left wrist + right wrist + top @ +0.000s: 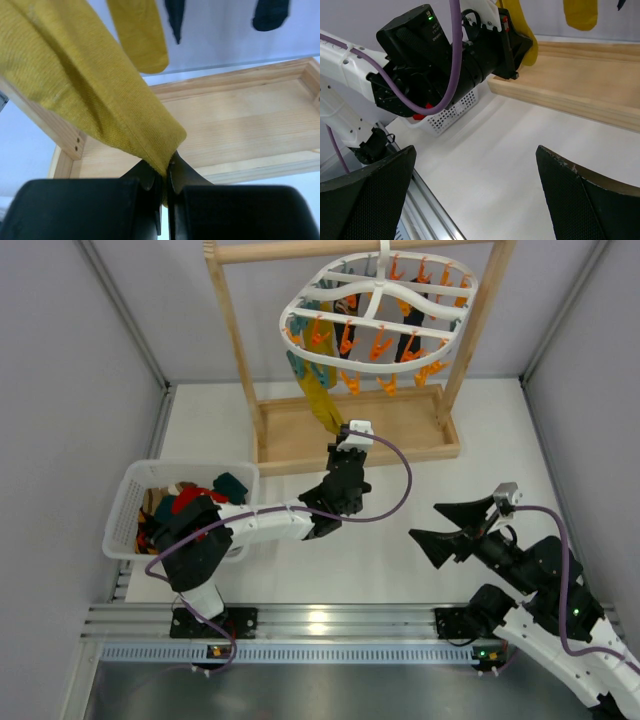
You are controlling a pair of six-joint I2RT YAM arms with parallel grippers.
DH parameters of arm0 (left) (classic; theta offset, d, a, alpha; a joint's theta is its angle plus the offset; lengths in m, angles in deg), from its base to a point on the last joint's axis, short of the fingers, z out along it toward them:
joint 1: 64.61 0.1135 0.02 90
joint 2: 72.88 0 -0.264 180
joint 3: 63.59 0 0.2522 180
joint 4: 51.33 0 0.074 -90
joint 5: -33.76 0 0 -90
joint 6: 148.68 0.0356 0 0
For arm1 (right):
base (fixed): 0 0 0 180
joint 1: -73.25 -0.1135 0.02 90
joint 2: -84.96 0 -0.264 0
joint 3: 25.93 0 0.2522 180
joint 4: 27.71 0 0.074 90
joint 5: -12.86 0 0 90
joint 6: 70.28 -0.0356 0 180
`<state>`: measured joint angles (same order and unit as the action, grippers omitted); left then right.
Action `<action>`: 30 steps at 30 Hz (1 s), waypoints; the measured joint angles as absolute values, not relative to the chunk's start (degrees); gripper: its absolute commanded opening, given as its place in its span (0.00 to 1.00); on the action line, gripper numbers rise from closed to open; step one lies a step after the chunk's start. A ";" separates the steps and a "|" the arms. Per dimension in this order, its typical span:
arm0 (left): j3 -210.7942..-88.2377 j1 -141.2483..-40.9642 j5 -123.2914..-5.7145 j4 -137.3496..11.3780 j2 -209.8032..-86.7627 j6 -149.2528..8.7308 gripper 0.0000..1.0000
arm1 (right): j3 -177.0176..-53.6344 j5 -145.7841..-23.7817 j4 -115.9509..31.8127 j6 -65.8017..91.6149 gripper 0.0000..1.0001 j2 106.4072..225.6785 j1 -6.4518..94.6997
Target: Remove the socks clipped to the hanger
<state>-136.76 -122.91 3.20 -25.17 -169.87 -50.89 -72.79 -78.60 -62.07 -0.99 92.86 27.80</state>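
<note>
Left gripper (pixel 349 437) is closed on the lower end of a limp mustard-yellow fabric sock (pixel 322 400). The sock is stretched down from the white plastic oval hanger (pixel 375 305) to just above the front edge of the wooden rack tray (pixel 400 430). Whether its top is clipped cannot be told. A second yellow sock (pixel 140 35) and dark socks (pixel 270 15) are noted hanging behind. Right gripper (pixel 425 521) is held wide apart and empty over the white table (pixel 330 560), well apart from the rack. A white perforated plastic basket (pixel 128 495) with socks piled inside is noted at the left edge.
</note>
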 measured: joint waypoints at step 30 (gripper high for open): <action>-164.52 -133.23 0.62 -25.15 -191.77 -41.36 0.03 | -86.56 -63.27 -79.25 -0.99 0.99 86.46 27.80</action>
<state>-164.52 -133.23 0.62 -25.15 -191.77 -41.36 -86.56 -63.27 -79.25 -0.99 86.46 27.80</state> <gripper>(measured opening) 0.036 0.993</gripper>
